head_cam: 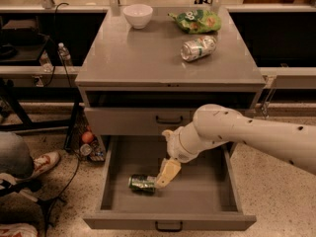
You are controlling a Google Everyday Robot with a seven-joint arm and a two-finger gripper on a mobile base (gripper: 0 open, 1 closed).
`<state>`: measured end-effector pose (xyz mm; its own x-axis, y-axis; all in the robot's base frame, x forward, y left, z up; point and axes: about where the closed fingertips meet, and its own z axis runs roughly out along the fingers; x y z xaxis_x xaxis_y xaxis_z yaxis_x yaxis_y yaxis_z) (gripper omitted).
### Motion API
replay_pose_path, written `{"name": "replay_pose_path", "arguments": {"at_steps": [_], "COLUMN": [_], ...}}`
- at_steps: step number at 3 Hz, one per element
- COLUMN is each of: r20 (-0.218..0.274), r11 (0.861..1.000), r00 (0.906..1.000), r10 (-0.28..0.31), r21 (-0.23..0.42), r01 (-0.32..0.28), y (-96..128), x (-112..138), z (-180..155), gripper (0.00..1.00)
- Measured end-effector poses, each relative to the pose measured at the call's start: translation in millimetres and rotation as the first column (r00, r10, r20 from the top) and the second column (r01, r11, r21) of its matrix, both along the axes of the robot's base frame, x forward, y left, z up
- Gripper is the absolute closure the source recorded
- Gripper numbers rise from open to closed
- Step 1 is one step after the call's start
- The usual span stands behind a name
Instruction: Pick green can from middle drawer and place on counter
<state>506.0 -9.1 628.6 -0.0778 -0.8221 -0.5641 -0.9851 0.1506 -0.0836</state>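
The green can (141, 183) lies on its side on the floor of the open middle drawer (197, 201), left of centre. My gripper (165, 176) hangs down inside the drawer, its cream fingertips right next to the can's right end. The white arm comes in from the right, over the drawer. The counter (143, 58) is the grey cabinet top above the drawers.
On the counter stand a white bowl (138, 15), a green snack bag (196, 20) and a paler dented can (198, 48) on its side. A closed drawer with a dark handle (169, 119) sits above the open one. A person's shoe (42, 162) is at the left.
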Motion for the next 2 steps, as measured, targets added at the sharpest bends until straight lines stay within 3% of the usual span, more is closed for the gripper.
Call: {"name": "replay_pose_path", "arguments": {"at_steps": [1,2], "r20": [-0.009,-0.017], "r11": [1.000,0.998], "r00": [0.9998,0.9985], "r10": [-0.020,-0.052], "r21": [0.011,0.034], "r01": [0.020,0.052], "y": [1.0,10.3], "x": [7.9,25.7], "z": [-24.1,-72.5], "gripper": [0.00,0.00]}}
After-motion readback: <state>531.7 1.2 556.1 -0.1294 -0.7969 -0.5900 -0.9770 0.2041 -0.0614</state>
